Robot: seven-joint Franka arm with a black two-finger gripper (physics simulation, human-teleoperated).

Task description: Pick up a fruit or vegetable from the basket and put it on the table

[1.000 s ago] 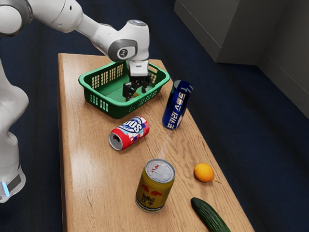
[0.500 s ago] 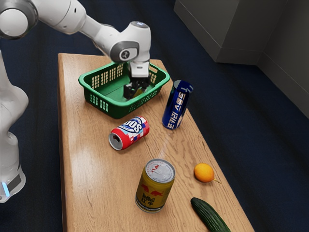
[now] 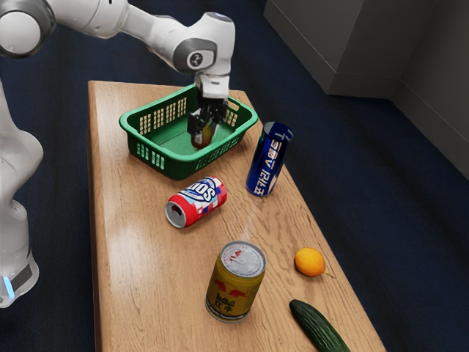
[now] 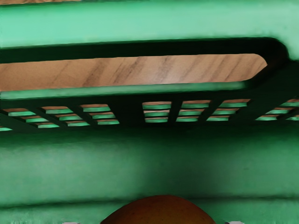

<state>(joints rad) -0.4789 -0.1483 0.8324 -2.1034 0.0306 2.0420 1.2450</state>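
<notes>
Reddish-yellow rounded fruit (image 3: 205, 136): 1, pinched between 2 black jaws, directly below them over green slotted plastic basket (image 3: 173, 166); lift likely needs sideways clearance.

Low obstacles: basket (image 3: 182, 168) walls, upright blue can (image 3: 265, 163), tipped red can (image 3: 198, 201). Room to pass: table (image 3: 139, 279) strip along exterior view's left.

2 views share the basket (image 3: 174, 167).

Gripper (image 3: 204, 130) now higher, the fruit (image 3: 206, 137) lifted between its fingers, the basket (image 3: 179, 167) floor farther beneath it
</notes>
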